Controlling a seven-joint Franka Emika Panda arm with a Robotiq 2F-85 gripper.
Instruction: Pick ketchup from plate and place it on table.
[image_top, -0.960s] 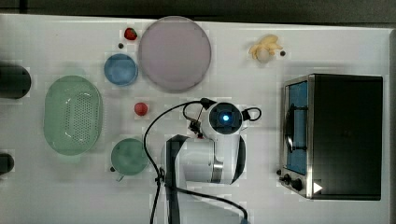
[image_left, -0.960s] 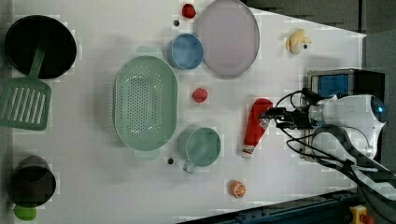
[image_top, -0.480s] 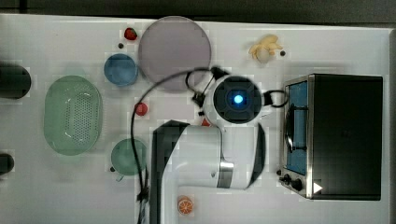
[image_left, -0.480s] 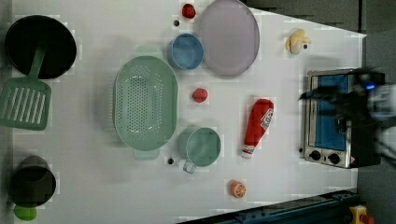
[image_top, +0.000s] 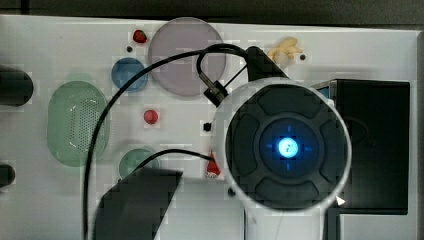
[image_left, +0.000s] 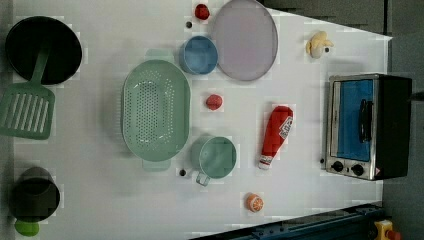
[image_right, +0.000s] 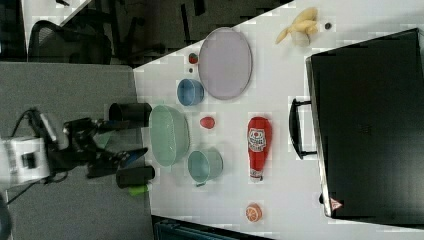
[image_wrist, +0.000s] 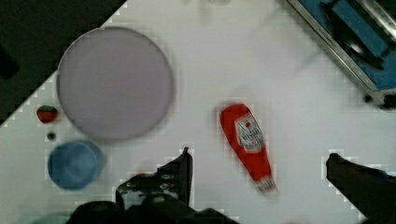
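A: What's the surface like in the top view?
B: A white table (image_top: 60, 45), dark floor beyond its far edge. The arm's round housing with a blue light covers the middle; just the ketchup (image_top: 213, 167) cap end peeks out at its rim. The plate (image_top: 175, 50) is bare.

A: And the left view?
B: The ketchup (image_left: 276, 135) lies flat on the table (image_left: 100, 200), well apart from the plate (image_left: 245, 45), between a green cup (image_left: 217, 156) and a toaster oven (image_left: 367, 126). Its white label is too small to read.

A: The right view?
B: The gripper (image_right: 117, 140) hangs high above the table, jaws spread, holding nothing. An office chair (image_right: 70, 42) stands behind.

A: The wrist view?
B: Both fingers (image_wrist: 182, 170) are wide apart with the ketchup (image_wrist: 247, 144) lying between them on the table, cap towards the camera; its label is illegible.
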